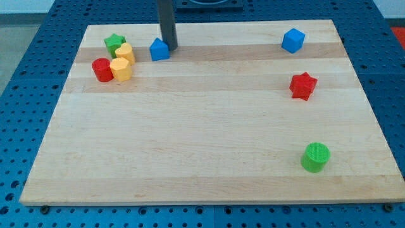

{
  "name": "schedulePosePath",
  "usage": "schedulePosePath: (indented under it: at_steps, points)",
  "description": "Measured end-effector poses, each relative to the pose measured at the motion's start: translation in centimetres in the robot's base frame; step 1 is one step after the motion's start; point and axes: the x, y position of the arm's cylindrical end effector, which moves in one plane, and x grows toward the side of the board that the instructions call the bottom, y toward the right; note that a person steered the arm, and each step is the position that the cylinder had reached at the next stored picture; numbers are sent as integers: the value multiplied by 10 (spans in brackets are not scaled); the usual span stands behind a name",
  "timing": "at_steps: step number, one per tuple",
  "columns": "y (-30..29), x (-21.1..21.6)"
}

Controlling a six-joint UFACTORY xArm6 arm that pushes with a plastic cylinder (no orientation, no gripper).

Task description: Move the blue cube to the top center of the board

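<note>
A blue block (pixel 293 40) that looks like a cube seen corner-on sits near the board's top right. A second blue block (pixel 159 49) with a pointed top sits at the top, left of centre. My rod comes down from the view's top, and my tip (pixel 170 48) rests on the board right against this second block's right side. The tip is far to the left of the top-right blue block.
A green star (pixel 114 43), two yellow blocks (pixel 124 53) (pixel 120 69) and a red cylinder (pixel 101 69) cluster at the top left. A red star (pixel 303 85) lies at the right and a green cylinder (pixel 315 157) at the lower right. The wooden board (pixel 202 145) lies on a blue surface.
</note>
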Motion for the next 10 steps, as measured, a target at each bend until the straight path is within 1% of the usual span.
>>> schedulePosePath:
  at_steps: [2,3,4,6,7,8,9,10]
  points:
    - [-45,10]
    - [-47,12]
    - [19,21]
    - [194,49]
    - [273,60]
    - [317,67]
    - [318,54]
    - [316,-21]
